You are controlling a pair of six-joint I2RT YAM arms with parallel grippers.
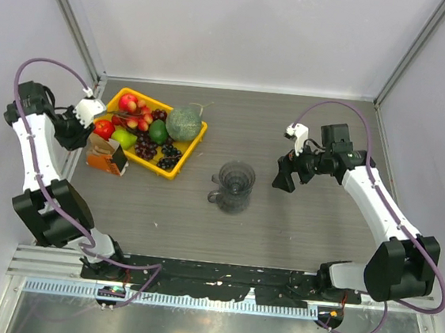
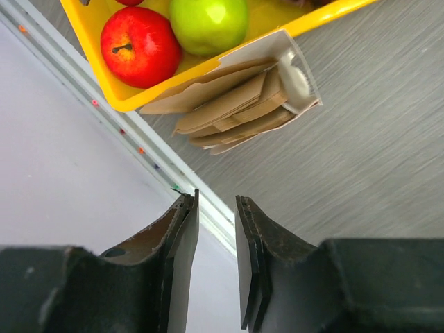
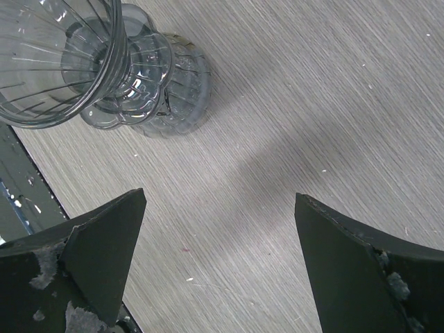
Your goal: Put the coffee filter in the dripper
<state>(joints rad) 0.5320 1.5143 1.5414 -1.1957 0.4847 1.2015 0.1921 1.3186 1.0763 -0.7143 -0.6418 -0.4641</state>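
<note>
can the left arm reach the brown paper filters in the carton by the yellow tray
Probably yes: the light-brown paper coffee filters fan out of the open orange-brown carton, straight ahead of the left gripper, nothing between. The yellow plastic tray sits close alongside.

Clear ribbed dripper (image 1: 235,185); light-brown filters (image 2: 229,111); yellow tray (image 2: 119,97); grey streaked table (image 1: 287,229).

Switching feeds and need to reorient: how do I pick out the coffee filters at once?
Find the yellow fruit tray on the table's left side. At its near-left corner sits an orange-brown carton; the coffee filters are the flat light-brown paper fans stacked inside it, unlike the round glossy fruit alongside.
</note>
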